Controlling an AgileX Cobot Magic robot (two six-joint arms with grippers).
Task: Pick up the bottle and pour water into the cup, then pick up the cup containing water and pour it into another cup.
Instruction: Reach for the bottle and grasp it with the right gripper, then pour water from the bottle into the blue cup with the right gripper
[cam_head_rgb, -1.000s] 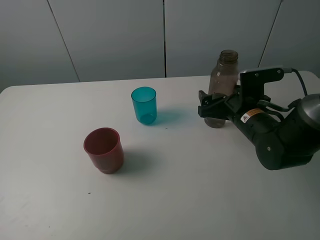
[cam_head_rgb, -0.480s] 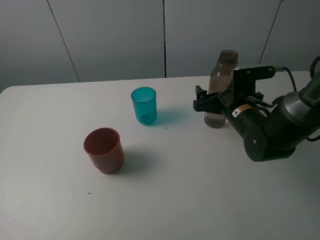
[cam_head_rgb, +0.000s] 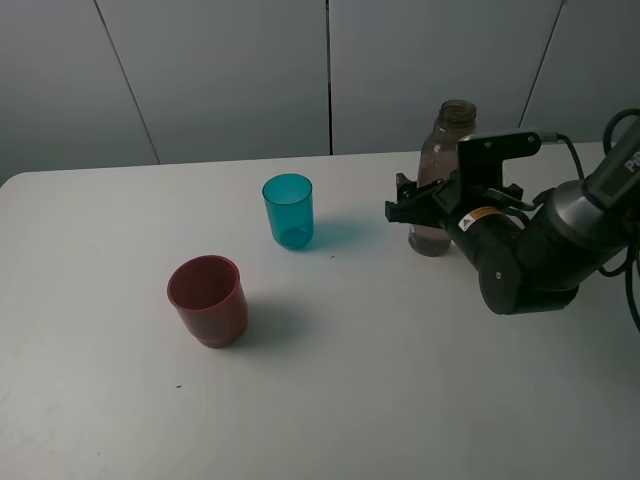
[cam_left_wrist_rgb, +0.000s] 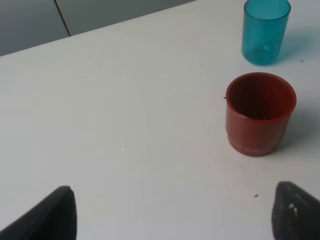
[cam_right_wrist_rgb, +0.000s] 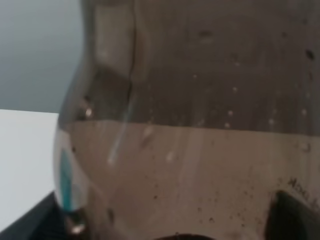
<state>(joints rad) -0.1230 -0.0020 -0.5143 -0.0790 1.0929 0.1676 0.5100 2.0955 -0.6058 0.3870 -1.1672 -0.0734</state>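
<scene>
Right tool (cam_head_rgb: 404, 207): has pushed further forward around the bottle (cam_head_rgb: 456, 128); its fingertips now stick out past the bottle's side.
Right arm (cam_head_rgb: 520, 265): its rounded body has swung left and slightly up on the table, closer in behind the bottle.

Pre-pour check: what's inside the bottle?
Water fills the lower part of the bottle, with droplets on the wall above the waterline. The open right pincer covers part of its lower body, but the very bottom can be seen.
</scene>
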